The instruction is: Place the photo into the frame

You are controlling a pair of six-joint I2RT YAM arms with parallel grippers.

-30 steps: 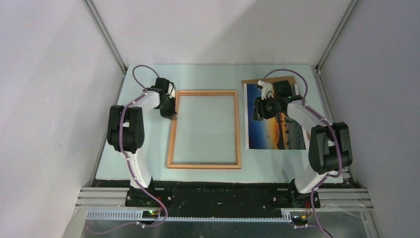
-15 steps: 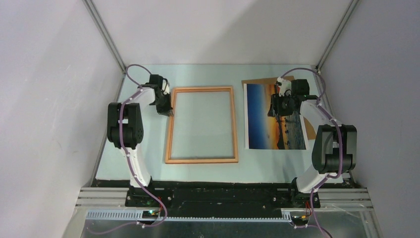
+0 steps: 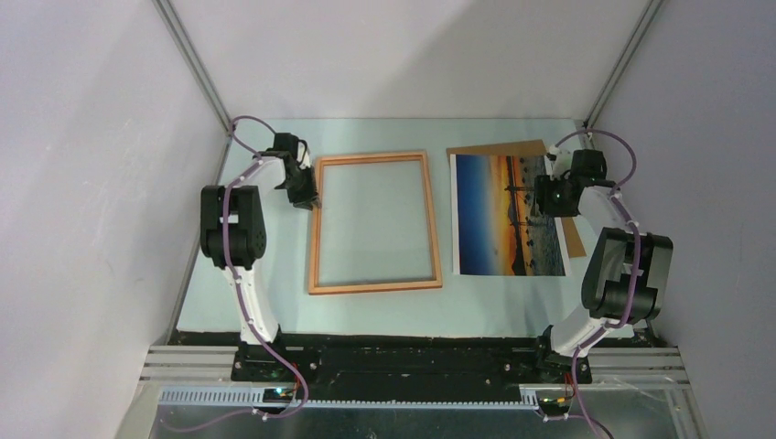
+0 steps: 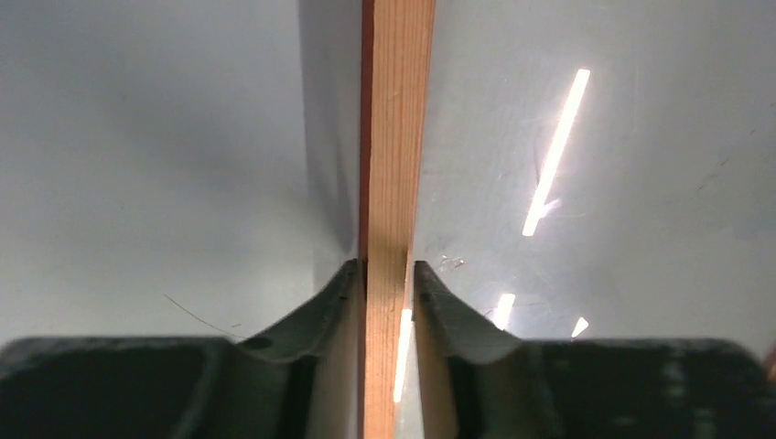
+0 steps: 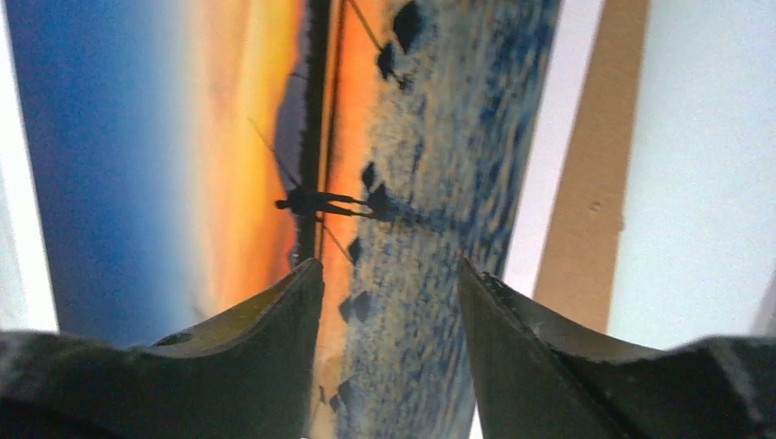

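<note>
Moved: compared with a second ago, the frame [image 3: 314, 247] lies farther from the arm bases and a little turned. The left gripper [image 3: 307, 197] has gone along on its rail, and the right gripper [image 3: 554, 195] has swung from mid-photo out to the side away from the frame.
Left gripper: I see one jaw on each side of the frame's left rail, near the far corner and hard up against the wood. I cannot tell whether it is squeezing or has just let go.
Why there: I judge this hold was for squaring the frame, since a thin rail steers the whole rectangle.
Right gripper: jaws apart, nothing between them, poised above the print's water half.
Why there: likely lining up on the outer edge, where a flat sheet can be lifted.
Photo [image 3: 494, 215]: flat and picture side up, just right of the frame and not touching it.
Photo heading: long axis runs near to far, alongside the frame's long rails. The blue sky faces the frame, the water away from it.
Frame axis: long rails near to far, pane [image 3: 375, 219] bare.
Backing board [image 3: 494, 148]: under the photo, showing past the far edge and the edge away from the frame.
</note>
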